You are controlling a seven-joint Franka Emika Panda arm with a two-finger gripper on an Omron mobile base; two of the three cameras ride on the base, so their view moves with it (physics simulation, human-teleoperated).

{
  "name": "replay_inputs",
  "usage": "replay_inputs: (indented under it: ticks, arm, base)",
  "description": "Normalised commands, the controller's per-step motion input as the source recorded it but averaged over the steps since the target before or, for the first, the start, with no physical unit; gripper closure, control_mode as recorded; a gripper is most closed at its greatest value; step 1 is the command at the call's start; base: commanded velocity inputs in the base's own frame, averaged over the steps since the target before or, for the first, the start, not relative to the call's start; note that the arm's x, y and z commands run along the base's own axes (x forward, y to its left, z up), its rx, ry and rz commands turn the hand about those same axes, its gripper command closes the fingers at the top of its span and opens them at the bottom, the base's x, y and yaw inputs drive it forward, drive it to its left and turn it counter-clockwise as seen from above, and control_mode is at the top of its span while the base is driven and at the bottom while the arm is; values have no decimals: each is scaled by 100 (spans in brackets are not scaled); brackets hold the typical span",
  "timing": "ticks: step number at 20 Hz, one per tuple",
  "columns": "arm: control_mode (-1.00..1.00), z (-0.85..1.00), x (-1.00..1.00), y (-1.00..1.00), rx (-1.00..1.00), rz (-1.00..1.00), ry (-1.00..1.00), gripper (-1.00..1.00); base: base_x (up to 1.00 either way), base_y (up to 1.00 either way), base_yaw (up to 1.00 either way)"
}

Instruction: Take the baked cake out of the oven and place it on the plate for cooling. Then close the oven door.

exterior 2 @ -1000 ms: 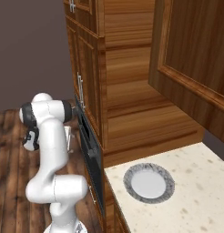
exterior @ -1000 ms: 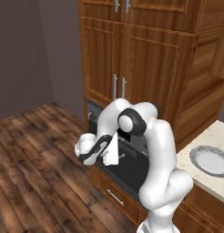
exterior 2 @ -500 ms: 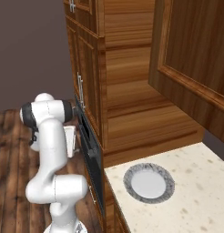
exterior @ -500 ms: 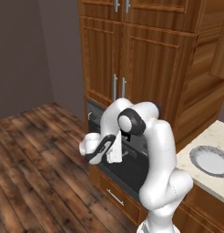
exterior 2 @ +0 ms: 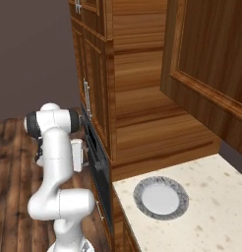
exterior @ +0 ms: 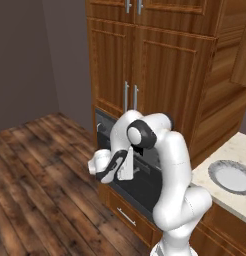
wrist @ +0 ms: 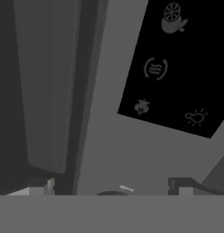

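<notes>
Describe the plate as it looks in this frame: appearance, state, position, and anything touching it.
The plate is round and shallow, with a plain white centre and a grey speckled rim. It lies flat on the pale speckled counter to the right of the oven, below the wooden cabinets. Nothing lies on it, and nothing but the counter touches it. In the left base view it sits at the right edge, well away from the arm.

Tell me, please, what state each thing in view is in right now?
oven door: shut, flush with the cabinet front.
plate: empty, flat on the counter.
hand: open, close in front of the oven door, holding nothing.
cabinet doors: shut.
</notes>
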Motion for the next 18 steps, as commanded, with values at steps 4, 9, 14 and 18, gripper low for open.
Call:
replay_inputs:
  ticks: [4,9,14,18]
  arm:
    - [-100,-24,6,-1,0,3,-18,-100]
    - [-100,-11,22,-12,0,2,-8,-100]
    - [-100,-15,30,-11,0,3,-1,-100]
    - [-100,-19,32,-3,0,5,0,-100]
  base:
    - [0,0,0]
    - [0,0,0]
    - [0,0,0]
    - [0,0,0]
